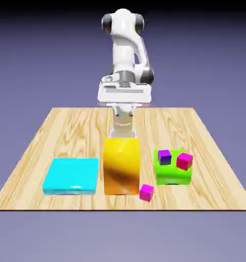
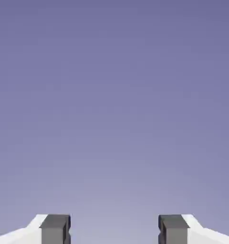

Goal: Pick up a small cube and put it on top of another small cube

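Small cubes in the exterior view: purple cube [image 1: 164, 157] and magenta cube [image 1: 184, 161], right of centre by the green block [image 1: 173, 177], and lower magenta cube [image 1: 146, 193], near the tall block's foot. Unclear which should serve as base. Jaws open, nothing between, with only backdrop in the hand view; arm [image 1: 124, 56] reaching in from upper centre, above the table [image 1: 68, 128]. Step in hand, by judgement: approaching a small cube. Best to tip the hand downward first, stay high enough to clear the tall block, and keep wide of the cyan slab [image 1: 71, 175] at lower left. Then centre over the cube, square to two faces, and descend straight, wary of nudging it away.
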Robot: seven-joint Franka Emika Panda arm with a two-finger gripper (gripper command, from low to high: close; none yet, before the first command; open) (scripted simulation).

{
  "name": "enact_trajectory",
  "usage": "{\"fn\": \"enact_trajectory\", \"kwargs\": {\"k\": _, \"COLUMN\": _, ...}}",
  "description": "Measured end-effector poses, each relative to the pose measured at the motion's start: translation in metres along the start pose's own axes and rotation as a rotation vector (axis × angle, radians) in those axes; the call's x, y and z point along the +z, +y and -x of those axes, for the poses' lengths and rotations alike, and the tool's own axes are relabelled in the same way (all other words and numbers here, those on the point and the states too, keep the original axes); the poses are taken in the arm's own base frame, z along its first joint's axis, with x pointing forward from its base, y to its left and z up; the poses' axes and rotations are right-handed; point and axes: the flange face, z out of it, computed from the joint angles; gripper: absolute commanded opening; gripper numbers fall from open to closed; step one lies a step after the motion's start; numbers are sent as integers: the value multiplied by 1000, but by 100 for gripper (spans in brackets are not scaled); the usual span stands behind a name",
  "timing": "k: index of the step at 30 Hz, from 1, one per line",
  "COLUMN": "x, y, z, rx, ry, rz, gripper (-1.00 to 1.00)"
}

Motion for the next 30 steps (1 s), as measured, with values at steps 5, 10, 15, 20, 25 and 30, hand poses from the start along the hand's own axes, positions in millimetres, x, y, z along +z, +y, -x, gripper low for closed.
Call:
{"fn": "enact_trajectory", "kwargs": {"k": 5, "x": 31, "y": 13, "z": 32, "rx": -7, "ry": -89, "rz": 59, "gripper": 0}}
{"fn": "enact_trajectory", "kwargs": {"k": 10, "x": 41, "y": 9, "z": 66, "rx": 32, "ry": -212, "rz": 64, "gripper": 0}}
{"fn": "enact_trajectory", "kwargs": {"k": 15, "x": 48, "y": 5, "z": 104, "rx": 68, "ry": -342, "rz": 61, "gripper": 0}}
{"fn": "enact_trajectory", "kwargs": {"k": 20, "x": 52, "y": 3, "z": 144, "rx": 103, "ry": -475, "rz": 48, "gripper": 0}}
{"fn": "enact_trajectory", "kwargs": {"k": 25, "x": 51, "y": 1, "z": 187, "rx": 139, "ry": -608, "rz": 24, "gripper": 0}}
{"fn": "enact_trajectory", "kwargs": {"k": 30, "x": 51, "y": 6, "z": 230, "rx": 173, "ry": -723, "rz": 6, "gripper": 0}}
